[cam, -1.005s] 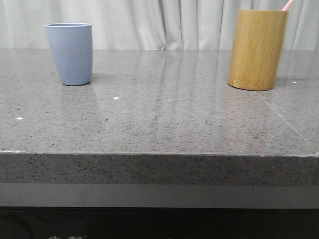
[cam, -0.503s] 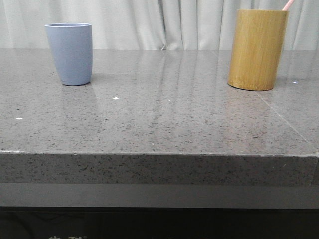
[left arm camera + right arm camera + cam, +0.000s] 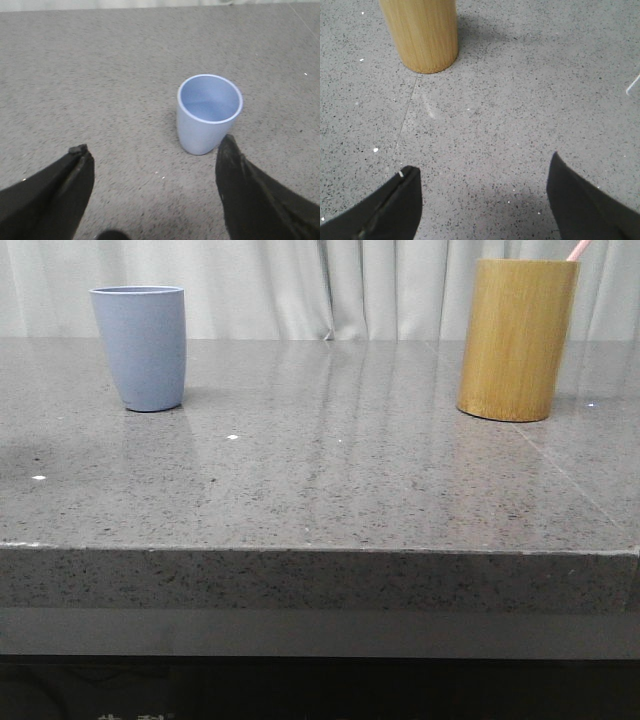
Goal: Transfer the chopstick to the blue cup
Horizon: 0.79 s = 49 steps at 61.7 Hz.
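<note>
Pale grey curtains (image 3: 300, 285) hang behind a speckled grey stone table (image 3: 320, 490), whose front edge runs across the lower middle of the front view.

At the upper left of that view stands the blue cup (image 3: 140, 348), upright on the table and with its mouth open. At the upper right stands a taller bamboo holder (image 3: 517, 338), also upright, well apart from the cup. The pink chopstick (image 3: 577, 250) pokes out of the holder's rim at the very top of the frame, leaning to the right; only a short piece shows (the rest is hidden inside the holder or cut off by the frame). A thin seam in the tabletop runs from the holder's base toward the lower right.

From the left wrist camera, the blue cup (image 3: 207, 114) sits right of centre, its inside bare. The left gripper (image 3: 152, 165) hangs above the table with its two dark fingers (image 3: 60, 195) spread wide at the lower corners of the frame, holding nothing; the right-hand finger overlaps the cup's lower edge in the picture, though whether it touches cannot be told.

From the right wrist camera, the bamboo holder (image 3: 422, 32) stands at the upper left, its top cut off by the frame. The right gripper (image 3: 482, 175) is likewise spread wide and empty, dark fingers (image 3: 390, 207) in the lower corners, well apart from the holder, with bare stone (image 3: 520, 100) between them.
</note>
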### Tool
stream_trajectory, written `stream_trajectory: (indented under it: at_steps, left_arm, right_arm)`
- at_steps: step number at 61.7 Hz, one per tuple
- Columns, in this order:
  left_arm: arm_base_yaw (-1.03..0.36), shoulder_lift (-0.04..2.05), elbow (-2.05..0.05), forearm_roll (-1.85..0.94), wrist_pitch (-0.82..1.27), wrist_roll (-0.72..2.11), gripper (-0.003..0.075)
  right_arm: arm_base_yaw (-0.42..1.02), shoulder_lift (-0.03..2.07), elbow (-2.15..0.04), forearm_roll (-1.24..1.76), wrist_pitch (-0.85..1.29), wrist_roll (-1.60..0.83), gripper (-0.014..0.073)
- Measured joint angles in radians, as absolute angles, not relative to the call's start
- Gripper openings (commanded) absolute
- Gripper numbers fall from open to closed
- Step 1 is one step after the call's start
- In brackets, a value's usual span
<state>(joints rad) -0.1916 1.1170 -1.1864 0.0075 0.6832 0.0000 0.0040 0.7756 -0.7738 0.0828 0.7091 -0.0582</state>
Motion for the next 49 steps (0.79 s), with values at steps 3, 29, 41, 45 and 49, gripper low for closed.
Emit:
stream_trajectory:
  at_steps: [3, 29, 41, 45, 49]
  left_arm:
    - [-0.203, 1.167, -1.237, 0.008, 0.704, 0.0, 0.0512]
    - [-0.228, 1.619, -1.68, 0.008, 0.993, 0.0, 0.0479]
    - [-0.228, 1.766, -1.811, 0.0, 1.052, 0.0, 0.0438]
    - [-0.228, 1.805, -1.844, 0.0, 1.073, 0.0, 0.0426]
    - [-0.228, 1.847, -1.88, 0.0, 1.092, 0.0, 0.0417]
  right_arm:
    - [0.004, 0.776, -0.774, 0.083, 0.709, -0.058, 0.0542]
    - [0.004, 0.776, -0.774, 0.083, 0.709, -0.058, 0.0542]
    - [0.004, 0.776, -0.774, 0.083, 0.709, -0.058, 0.0542]
    - [0.004, 0.776, -0.774, 0.083, 0.709, -0.058, 0.0542]
    - [0.004, 0.776, -0.774, 0.083, 0.709, -0.058, 0.0542]
